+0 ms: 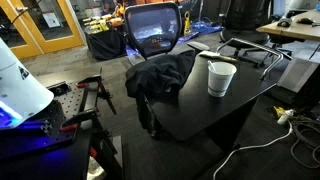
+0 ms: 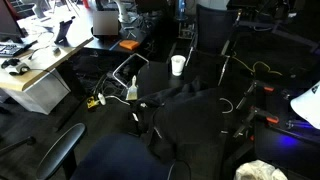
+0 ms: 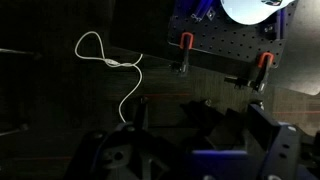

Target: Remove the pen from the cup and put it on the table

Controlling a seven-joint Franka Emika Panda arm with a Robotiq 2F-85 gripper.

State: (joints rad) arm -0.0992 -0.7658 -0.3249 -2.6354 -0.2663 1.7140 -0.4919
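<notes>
Gripper (image 3: 197,118) is dim in wrist view. Fingers look apart, nothing between them. The view also shows a looped white cable (image 3: 110,60) and red clamps (image 3: 185,42) on a perforated plate (image 3: 225,40). Cup (image 1: 221,78) stands upright on the table (image 1: 200,115), beside a dark cloth (image 1: 160,75). Pen is too small to make out.

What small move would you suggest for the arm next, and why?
Probably swing the tool toward the cup, which stands upright on the table. The wrist view shows a pegboard, red clamps and a white cord, but no cup.
</notes>
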